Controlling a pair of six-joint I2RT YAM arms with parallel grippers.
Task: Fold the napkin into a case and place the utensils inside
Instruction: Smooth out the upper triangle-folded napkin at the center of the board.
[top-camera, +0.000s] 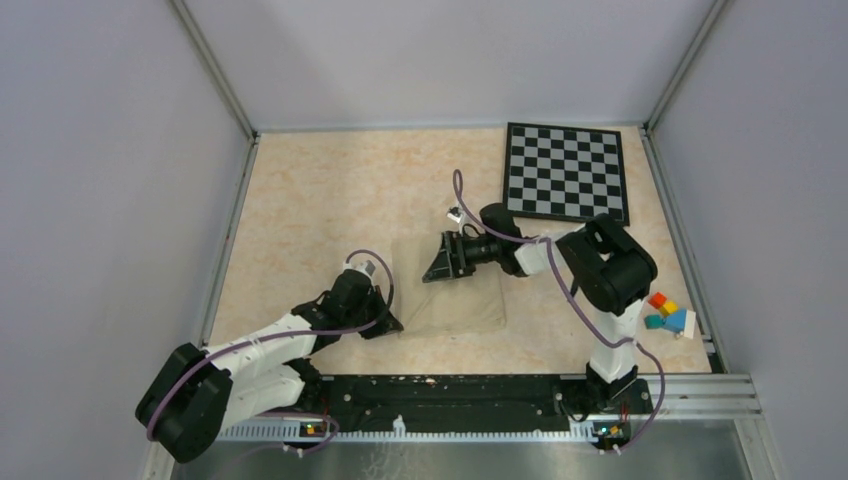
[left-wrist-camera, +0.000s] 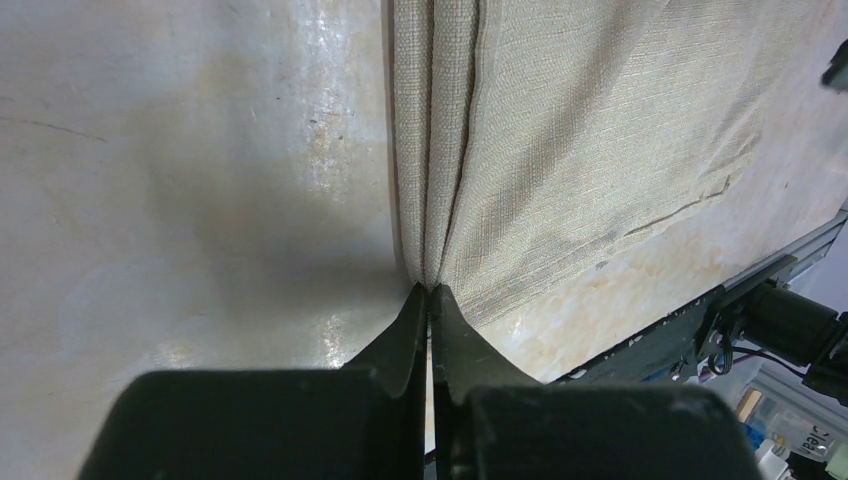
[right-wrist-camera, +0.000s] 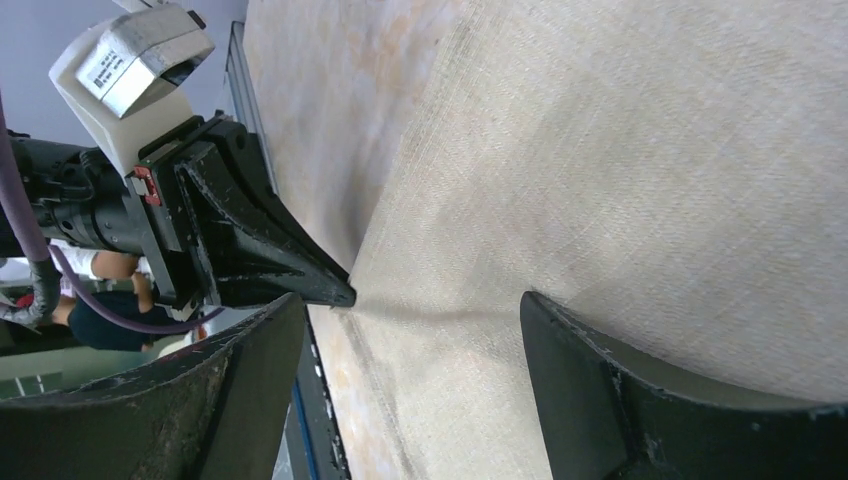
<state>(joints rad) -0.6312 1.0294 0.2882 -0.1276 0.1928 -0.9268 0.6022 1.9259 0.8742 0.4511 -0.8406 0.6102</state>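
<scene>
Top external view: the beige marbled tabletop (top-camera: 300, 200) fills the floor of the enclosure, and a black-and-white checkered board (top-camera: 566, 170) lies flat in its far right corner. The napkin (top-camera: 465, 300) lies in the near half of the tabletop, between the two arms, folded into a flat rectangle. The left arm (top-camera: 260, 350) reaches in from the near left, and the left jaws are pressed fully together on the napkin's near left corner. The left wrist view shows layered cloth edges gathered into that pinch. The right arm (top-camera: 600, 265) bends toward the left, and the right jaws stand wide apart over the napkin's far left part, holding nothing. Small coloured blocks (top-camera: 668, 312) sit by the right edge, well apart from the napkin
</scene>
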